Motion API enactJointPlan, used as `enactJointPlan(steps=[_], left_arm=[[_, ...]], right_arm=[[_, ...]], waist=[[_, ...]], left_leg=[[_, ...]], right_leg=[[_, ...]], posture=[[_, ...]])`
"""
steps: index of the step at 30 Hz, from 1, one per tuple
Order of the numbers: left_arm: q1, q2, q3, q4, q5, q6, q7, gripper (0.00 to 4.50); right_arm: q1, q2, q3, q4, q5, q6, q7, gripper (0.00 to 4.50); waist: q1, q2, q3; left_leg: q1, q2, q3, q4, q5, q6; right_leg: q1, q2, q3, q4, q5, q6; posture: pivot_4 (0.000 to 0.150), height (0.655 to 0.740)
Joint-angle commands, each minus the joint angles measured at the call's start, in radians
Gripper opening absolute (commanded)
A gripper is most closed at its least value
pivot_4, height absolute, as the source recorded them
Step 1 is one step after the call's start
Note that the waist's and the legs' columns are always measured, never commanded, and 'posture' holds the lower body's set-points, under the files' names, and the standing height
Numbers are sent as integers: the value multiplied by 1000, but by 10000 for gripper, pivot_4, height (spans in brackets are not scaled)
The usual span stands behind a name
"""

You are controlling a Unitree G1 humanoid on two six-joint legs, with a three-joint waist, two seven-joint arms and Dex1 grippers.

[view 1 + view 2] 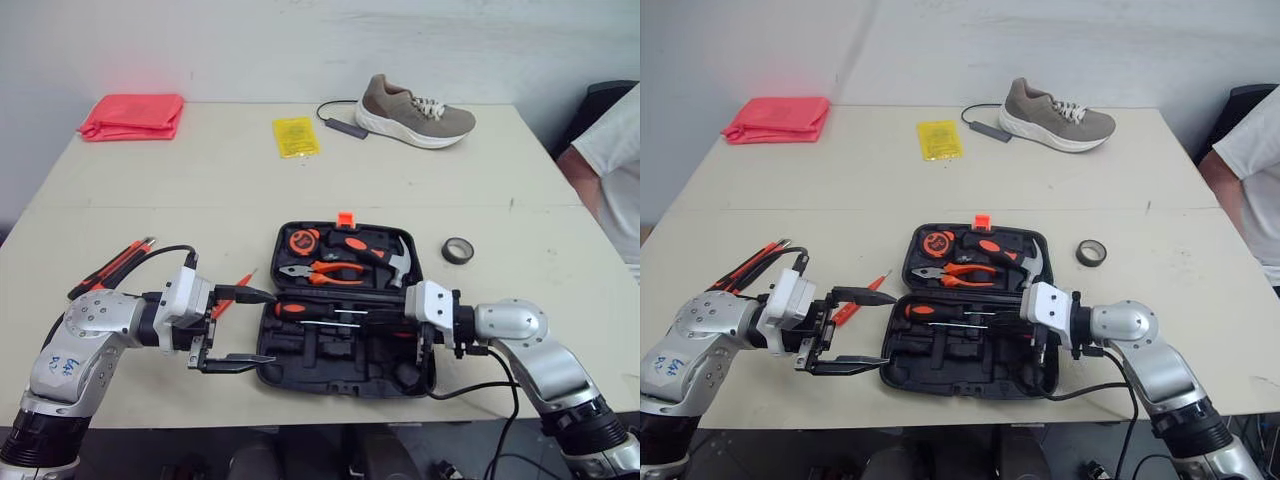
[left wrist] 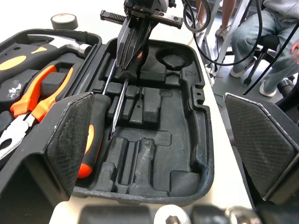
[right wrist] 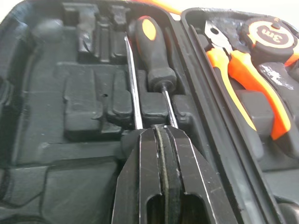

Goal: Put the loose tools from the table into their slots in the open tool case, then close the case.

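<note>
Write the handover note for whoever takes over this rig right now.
Left pincer: open, empty, at the left edge of the tool case.
Right pincer: shut, tips at the shafts of two screwdrivers lying in the case.
Done: hammer, pliers, tape measure slotted in the far half.
Left: long red tools and a small red tool loose on the table, robot's left; then close the case.

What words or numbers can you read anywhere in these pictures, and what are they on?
"3m" on the face of the orange and black tape measure.
The print on the yellow packet on the table is too small to read.
Nothing else is legible.
</note>
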Motion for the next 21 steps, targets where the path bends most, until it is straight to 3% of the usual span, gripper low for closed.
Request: enactJointPlan(steps=[1, 5, 12, 17, 21], left_arm=[[-11, -7, -3, 5, 13, -15, 7, 45000], [-17, -9, -8, 14, 27, -17, 10, 45000], [11, -22, 36, 50, 33, -58, 32, 45000], [34, -12, 104, 104, 31, -95, 38, 45000], [71, 18, 219, 200, 42, -132, 50, 45000]], right_arm=[[29, -15, 105, 25, -91, 83, 1, 332], [18, -20, 125, 11, -125, 91, -10, 332], [48, 46, -74, -74, 157, -115, 77, 332], [98, 19, -179, -125, 245, -197, 117, 332], [190, -29, -350, -146, 316, -197, 91, 332]], waist=[[4, 0, -1], [5, -2, -2], [7, 0, -1], [6, 4, 2], [7, 4, 2]], left_leg=[[0, 0, 0, 0, 0, -1], [0, 0, 0, 0, -1, -2], [-2, 1, 0, -1, -2, -3], [-3, -2, 1, 0, -1, -2], [-3, 0, 1, 0, -2, -2]], right_leg=[[0, 0, 0, 0, 0, -1], [0, 1, -1, 0, -2, -3], [-2, 1, -1, 0, -2, -3], [-4, 1, -1, 1, -1, -2], [-4, 1, -2, 1, -1, -2]], posture=[[1500, 7400], [1500, 7400], [1500, 7400], [1500, 7400], [1500, 7400]])
